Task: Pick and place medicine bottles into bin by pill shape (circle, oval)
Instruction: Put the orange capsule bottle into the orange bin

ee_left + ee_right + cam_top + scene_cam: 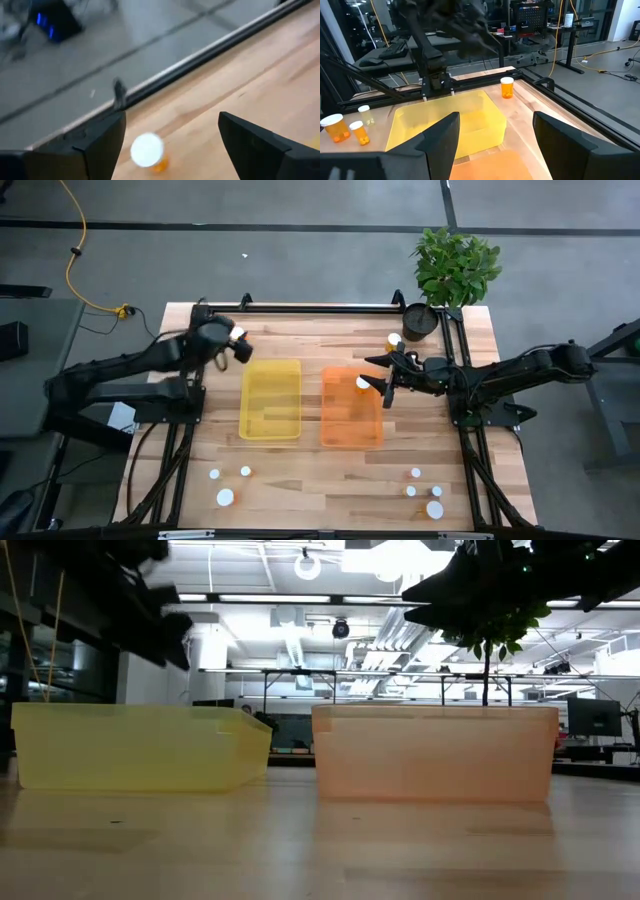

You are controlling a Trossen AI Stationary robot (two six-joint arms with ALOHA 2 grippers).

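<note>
My left gripper (240, 348) (170, 120) hovers open at the table's far left, by the far end of the yellow bin (270, 400). One medicine bottle (147, 150) (238, 333), white cap on an amber body, stands on the wood beyond and between its fingers, apart from them. My right gripper (385, 385) (495, 120) is open and level over the orange bin's (351, 415) far right corner, with nothing between its fingers. A white cap (362, 383) shows in the orange bin beside it. More bottles stand near the front left (225, 497) and front right (434, 509).
A potted plant (452, 265) in a black pot (420, 320) stands at the far right corner, with one bottle (394, 340) beside it. A black rail (320, 307) runs along the table's far edge. Bare wood lies between the bins and the front bottles.
</note>
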